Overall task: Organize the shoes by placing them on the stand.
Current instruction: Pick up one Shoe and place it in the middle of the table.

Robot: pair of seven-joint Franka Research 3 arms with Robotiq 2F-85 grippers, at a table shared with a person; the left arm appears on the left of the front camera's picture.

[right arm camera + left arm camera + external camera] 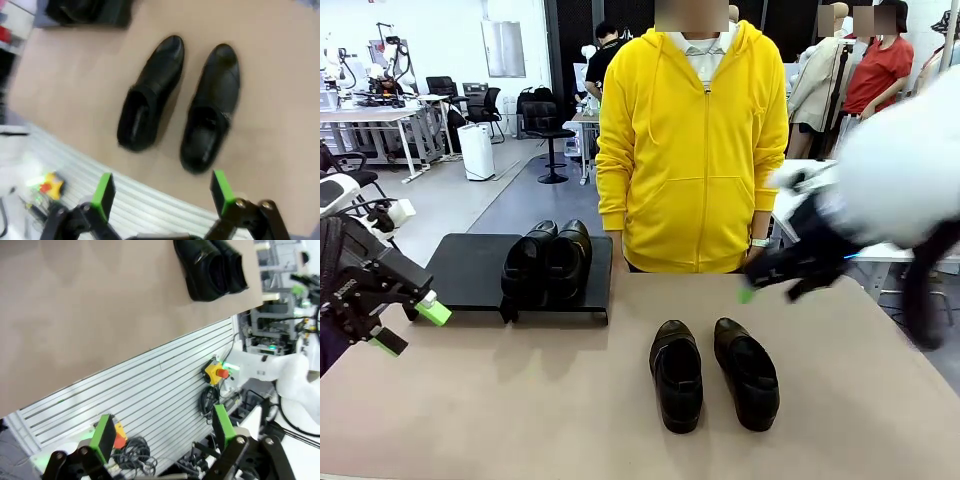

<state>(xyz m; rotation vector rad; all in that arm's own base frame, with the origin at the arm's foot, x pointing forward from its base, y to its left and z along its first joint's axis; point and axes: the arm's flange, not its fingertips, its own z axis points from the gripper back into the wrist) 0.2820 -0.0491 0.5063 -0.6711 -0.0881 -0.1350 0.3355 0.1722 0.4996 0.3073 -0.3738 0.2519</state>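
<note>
Shoes (150, 95) at frame centre lie just beside each other, so the right tool (162, 192), wide and empty, may bump both.

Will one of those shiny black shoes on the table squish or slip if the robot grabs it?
Probably little squishing: the shoe holds its rounded shape, so the leather looks stiff. Its glossy surface might slip against the green fingers. Sitting flat on its sole, it would likely slide on the table, not tip.
</note>
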